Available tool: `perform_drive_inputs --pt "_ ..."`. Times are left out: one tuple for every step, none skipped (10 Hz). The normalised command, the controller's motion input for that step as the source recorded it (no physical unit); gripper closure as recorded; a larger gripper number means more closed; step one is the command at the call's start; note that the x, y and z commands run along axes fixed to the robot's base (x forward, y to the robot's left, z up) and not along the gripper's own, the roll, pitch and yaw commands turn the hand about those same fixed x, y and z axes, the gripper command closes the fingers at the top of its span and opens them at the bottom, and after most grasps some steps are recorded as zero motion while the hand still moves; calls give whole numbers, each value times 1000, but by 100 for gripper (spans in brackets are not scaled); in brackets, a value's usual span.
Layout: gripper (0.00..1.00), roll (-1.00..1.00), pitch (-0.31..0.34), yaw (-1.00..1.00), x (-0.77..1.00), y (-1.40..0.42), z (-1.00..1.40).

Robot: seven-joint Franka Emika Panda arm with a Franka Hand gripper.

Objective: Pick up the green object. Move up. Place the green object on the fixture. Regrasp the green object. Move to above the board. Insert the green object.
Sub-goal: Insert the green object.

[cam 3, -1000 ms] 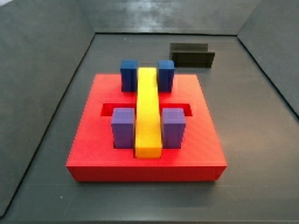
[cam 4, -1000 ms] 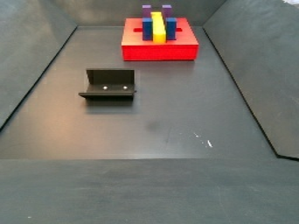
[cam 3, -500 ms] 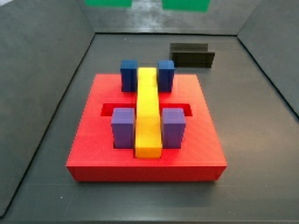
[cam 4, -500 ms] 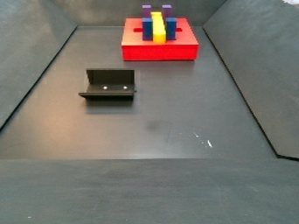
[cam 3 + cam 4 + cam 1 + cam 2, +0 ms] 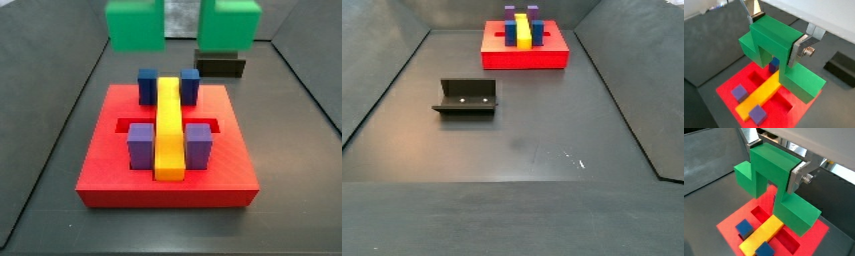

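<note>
Already the gripper (image 5: 779, 34) hangs above the board (image 5: 804, 107), fingers (image 5: 803, 46) clamped on the green object (image 5: 777, 47); the fixture (image 5: 466, 97) stands empty; only insertion remains, I judge.

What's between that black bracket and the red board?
Nothing: bare dark floor separates the fixture from the board in a side view. The end effector holds the green object above.

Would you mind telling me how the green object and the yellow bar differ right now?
The green object hangs in the air, clamped in the gripper above the board; the yellow bar lies flat on that board. The green object is a stepped piece with two arms, while the yellow bar is one long straight block. Both are blocky, plain-coloured pieces.
</note>
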Motion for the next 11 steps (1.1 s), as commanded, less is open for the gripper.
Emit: perform_drive_inputs --pt "100 -177 -234 20 100 -23 -571" --pt "100 -146 -259 0 0 0 -589" --pt "100 -150 -270 0 0 0 -569" --pt "100 -163 -259 0 0 0 -560" --pt "100 -90 -221 0 0 0 -523" --pt "100 -63 -219 0 -26 0 -551" --pt "100 33 -164 0 -49 0 -480" --pt "100 0 -66 0 -17 0 -154" --pt "100 19 -39 0 -29 0 -137" --pt "100 0 -34 0 -89 26 -106" --pt "100 0 -97 0 -54 89 -149"
